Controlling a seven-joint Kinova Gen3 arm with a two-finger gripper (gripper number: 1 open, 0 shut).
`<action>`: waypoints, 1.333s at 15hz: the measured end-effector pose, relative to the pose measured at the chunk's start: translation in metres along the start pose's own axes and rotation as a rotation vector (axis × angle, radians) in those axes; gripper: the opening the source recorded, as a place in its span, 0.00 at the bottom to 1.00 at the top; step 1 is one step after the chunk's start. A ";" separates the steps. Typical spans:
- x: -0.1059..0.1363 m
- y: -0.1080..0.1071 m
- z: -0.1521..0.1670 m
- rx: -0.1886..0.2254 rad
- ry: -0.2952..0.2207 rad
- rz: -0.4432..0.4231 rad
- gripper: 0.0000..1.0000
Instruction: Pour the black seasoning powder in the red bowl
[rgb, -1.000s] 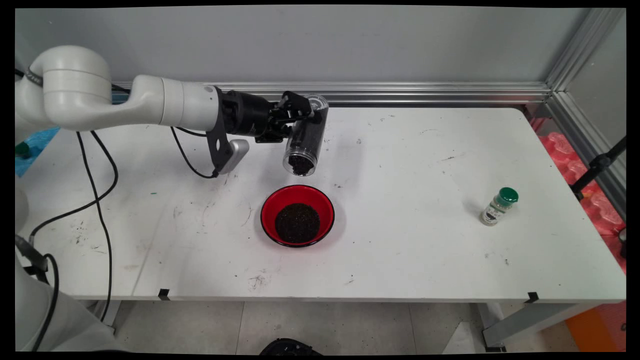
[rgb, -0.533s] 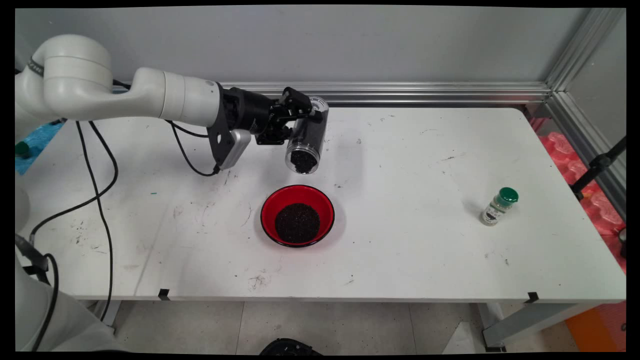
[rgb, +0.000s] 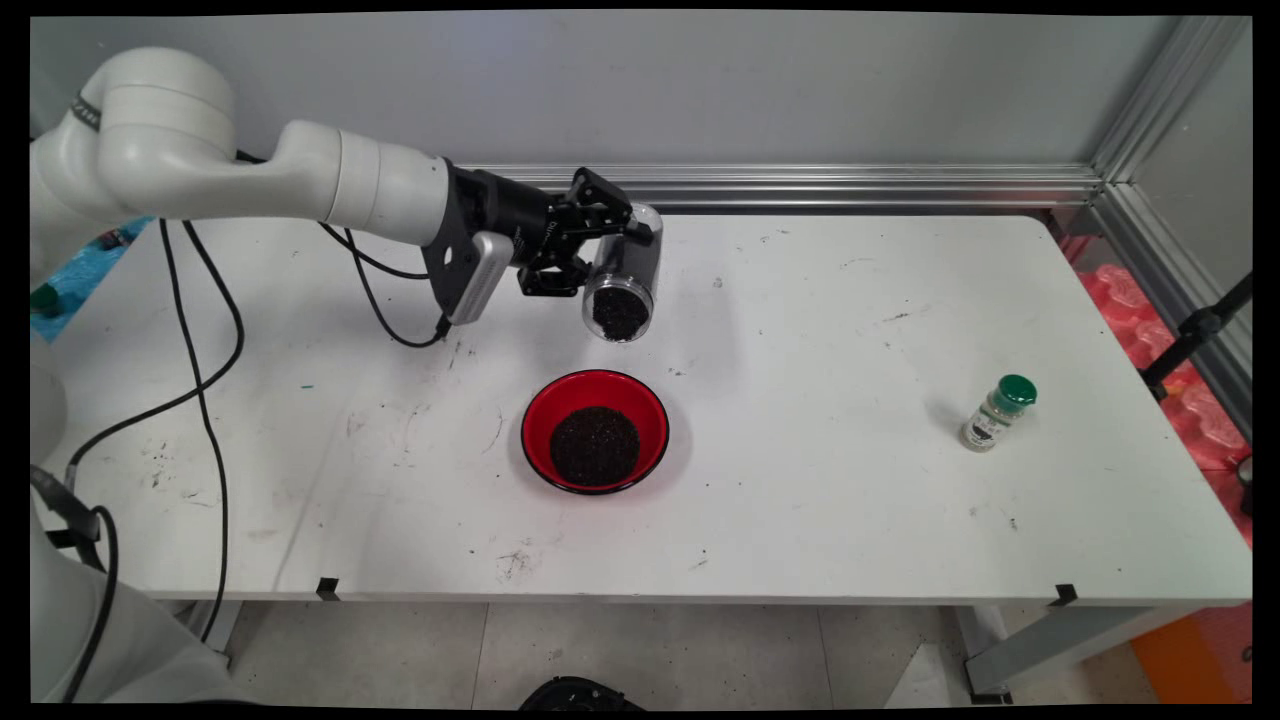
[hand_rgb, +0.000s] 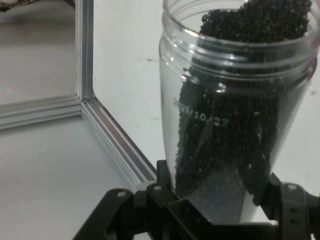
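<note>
Right now your claw (rgb: 600, 262) is clamped on a clear plastic jar (rgb: 622, 282), one black finger on each side of its body, and it holds the jar in the air above the far-middle part of the white worktop (rgb: 820, 470). In the main view the jar is tipped over, its open mouth turned toward the camera and downward, with a mass of small dark grains (rgb: 620, 312) packed at the mouth. From the hand view you see the jar (hand_rgb: 235, 125) rising between the claw (hand_rgb: 215, 200) linkage, its threaded neck at the top of the picture and the dark grains (hand_rgb: 255, 20) heaped at the rim and lying along the inside wall; faint printed figures show on the clear wall.

Below the jar, nearer the camera and apart from it, a red bowl (rgb: 595, 431) stands on the worktop, its middle covered by a round bed of the same dark grains (rgb: 594, 445). The jar's mouth is off the bowl's far edge, a little toward the right, not over its middle.

Well apart on the right side of the worktop you have a small bottle (rgb: 997, 413) with a green cap, leaning slightly. Black cables (rgb: 205, 400) hang from the arm on the left. An aluminium rail (rgb: 850, 185) runs along the worktop's far edge against the wall.
</note>
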 end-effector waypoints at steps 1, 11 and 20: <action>-0.001 -0.001 0.001 -0.004 0.008 -0.020 0.00; -0.008 -0.008 0.013 -0.029 0.076 -0.199 0.00; -0.015 -0.017 0.026 -0.045 0.132 -0.397 0.00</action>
